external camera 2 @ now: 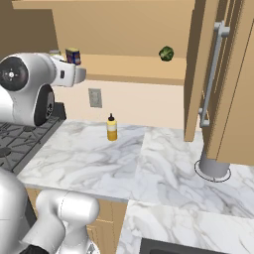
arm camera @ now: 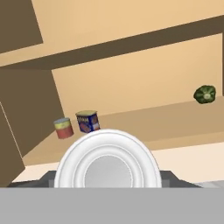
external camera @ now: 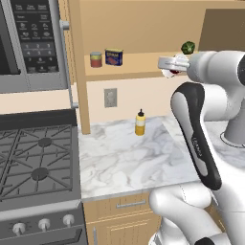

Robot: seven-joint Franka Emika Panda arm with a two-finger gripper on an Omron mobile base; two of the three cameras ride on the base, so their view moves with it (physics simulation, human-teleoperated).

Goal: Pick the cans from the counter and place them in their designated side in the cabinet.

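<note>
The end effector (external camera: pixel 168 64) is closed on the round can (external camera: pixel 173 67), held up at shelf height just in front of the cabinet (external camera: pixel 143 28); the can's white lid (arm camera: pixel 107 164) faces the hand view. The blue tin (external camera: pixel 114 57) already stands on the shelf's left end beside a banded can (external camera: pixel 96 60). The round can looks light, rigid and smooth, so likely slippery; a grip across its curved wall seems best. A bottle (external camera: pixel 139 123) stands at the surface's (external camera: pixel 124 162) back edge.

The dark blue tin (external camera: pixel 114 57) with a red-yellow label stands upright on the left part of the tan cabinet's shelf (external camera: pixel 143 64). The round red-and-white can (external camera: pixel 171 64), lying sideways, is held level with that shelf above the marble counter (external camera: pixel 129 158).
</note>
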